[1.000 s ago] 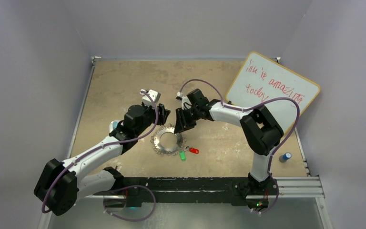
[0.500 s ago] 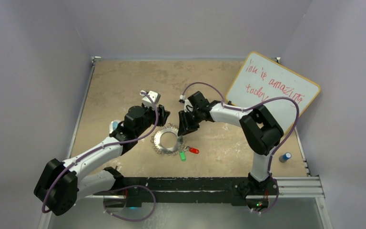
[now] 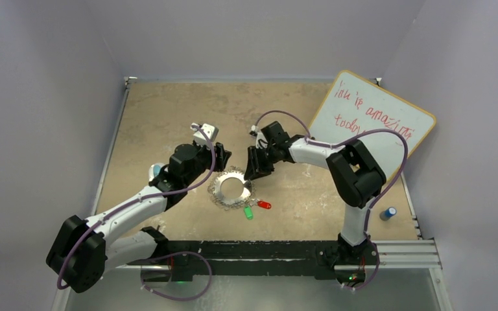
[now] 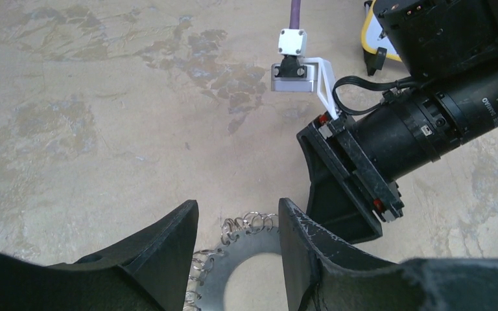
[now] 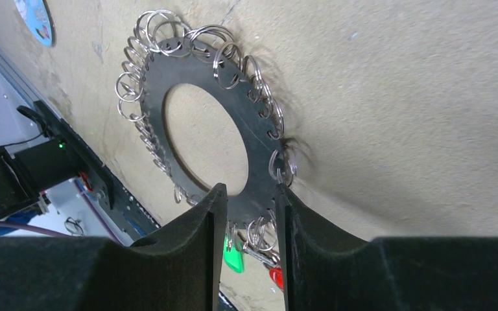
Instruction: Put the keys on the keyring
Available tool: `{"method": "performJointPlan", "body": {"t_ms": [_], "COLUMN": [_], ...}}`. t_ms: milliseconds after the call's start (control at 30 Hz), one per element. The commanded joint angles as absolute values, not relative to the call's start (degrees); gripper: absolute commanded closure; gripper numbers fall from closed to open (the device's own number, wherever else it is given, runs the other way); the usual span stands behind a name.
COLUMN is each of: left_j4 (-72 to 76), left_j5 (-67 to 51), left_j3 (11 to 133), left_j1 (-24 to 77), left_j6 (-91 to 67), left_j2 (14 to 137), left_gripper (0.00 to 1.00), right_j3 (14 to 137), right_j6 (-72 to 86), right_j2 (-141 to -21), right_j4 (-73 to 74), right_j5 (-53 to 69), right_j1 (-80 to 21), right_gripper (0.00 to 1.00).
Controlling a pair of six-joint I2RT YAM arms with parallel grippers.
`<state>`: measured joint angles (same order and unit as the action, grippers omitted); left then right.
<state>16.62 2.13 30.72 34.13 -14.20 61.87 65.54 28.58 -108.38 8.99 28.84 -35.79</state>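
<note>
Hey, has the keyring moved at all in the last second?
Yes. In the top view the keyring has shifted slightly right, toward the whiteboard; the green key beside it has not.

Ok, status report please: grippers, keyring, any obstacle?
Right gripper part open over the keyring band. Left gripper open over its far rim. Red key, green key by near rim. Nothing in the way.

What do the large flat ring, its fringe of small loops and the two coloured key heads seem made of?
Large flat ring: probably sheet metal; thin, grey, dull sheen. Small loops: bright steel-like wire, shiny glints. Red key head and green key head: likely plastic; saturated, uniform colour.
</note>
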Motion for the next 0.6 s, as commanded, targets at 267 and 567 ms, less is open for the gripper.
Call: {"method": "performJointPlan", "body": {"t_ms": [267,567], "left_j4": [18.72,18.81], "left_j5": [2.11,1.80], "left_j3": [30.26,30.25], "left_j1": [33.70,33.75], "left_j6": [-14.59,-14.56], "left_j2": [61.26,61.14], "left_gripper": [0.53,0.53], "right_j3": [66.41,69.61], "right_j6": [29.93,28.91], "right_j2": [-111.85,-113.90], "right_j4": [6.22,4.75], "right_j5": [27.69,28.71], "right_j1": [-32.15,-31.82], "right_gripper": [0.66,0.79]}}
